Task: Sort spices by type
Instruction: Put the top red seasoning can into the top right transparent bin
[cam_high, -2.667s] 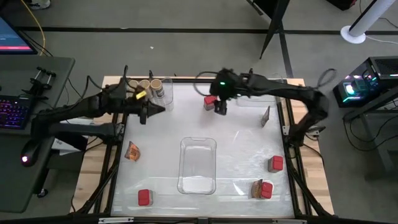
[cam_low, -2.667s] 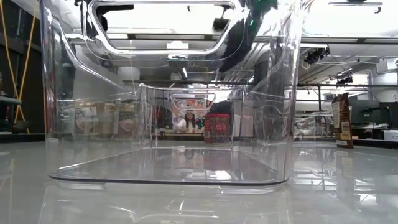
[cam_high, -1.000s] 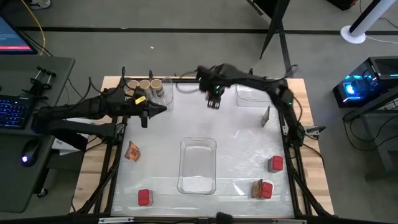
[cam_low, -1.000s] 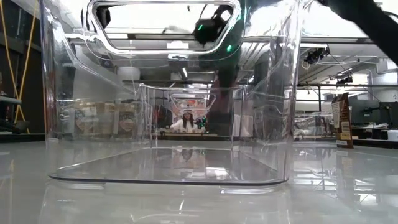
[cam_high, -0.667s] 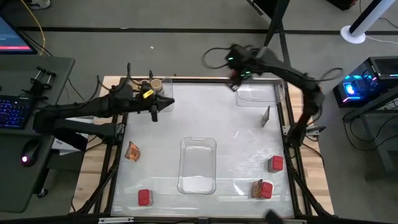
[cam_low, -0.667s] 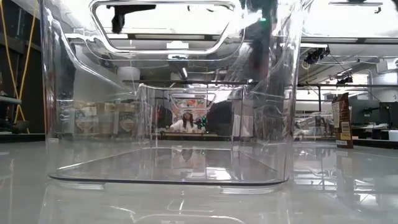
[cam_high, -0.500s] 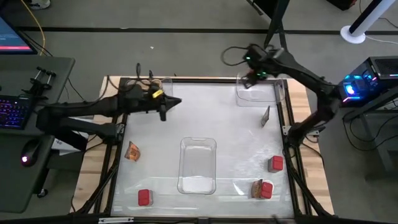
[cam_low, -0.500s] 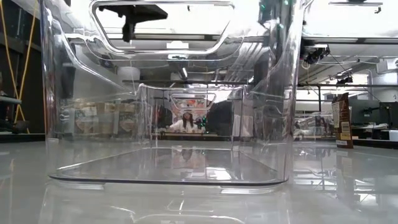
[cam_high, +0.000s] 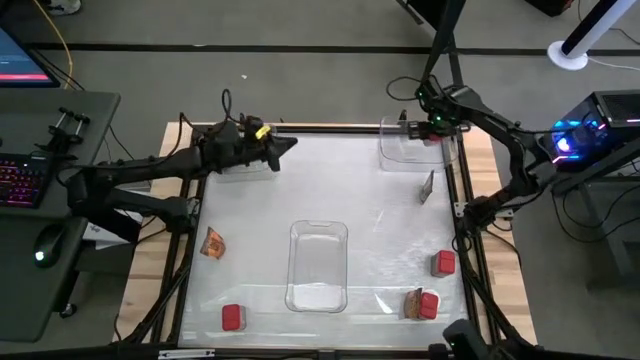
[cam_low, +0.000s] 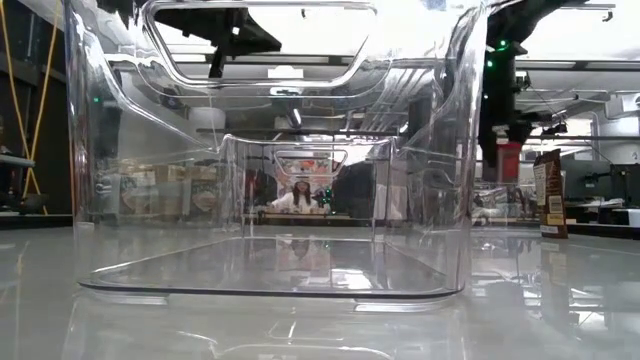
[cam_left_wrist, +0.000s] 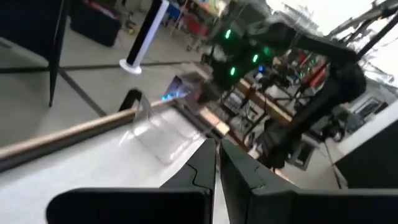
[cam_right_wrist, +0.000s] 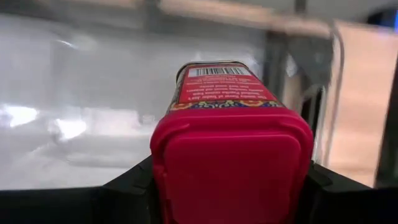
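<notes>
My right gripper (cam_high: 432, 130) hangs over the clear tray (cam_high: 392, 156) at the table's far right, shut on a red boxy spice container (cam_right_wrist: 231, 124) with a red cap; the low view shows that container (cam_low: 508, 160) above the tabletop. My left gripper (cam_high: 290, 145) is shut on nothing, near the far edge left of centre; its fingers (cam_left_wrist: 217, 163) point across the table toward the right arm. The left arm hides the far-left corner. Loose spices lie on the table: an orange packet (cam_high: 212, 241), a red box (cam_high: 232, 318), another red box (cam_high: 444, 263). My right gripper pinches the red container between its two fingers (cam_right_wrist: 127, 180), one on each side of the body just behind the red cap (cam_right_wrist: 231, 168). The fingers come from above, pointing steeply down. The container is lifted clear, above the far-right tray.
A tall clear tray (cam_high: 318, 265) stands at the table's middle near side and fills the low view. A packet with a red box (cam_high: 422, 304) lies at the near right. A dark packet (cam_high: 427, 186) stands upright near the right edge.
My right gripper has swung along the far edge toward the table's right edge, rolling its wrist, and carried the red container over the far-right tray. My left gripper, still shut, has moved toward the right and the far edge.
</notes>
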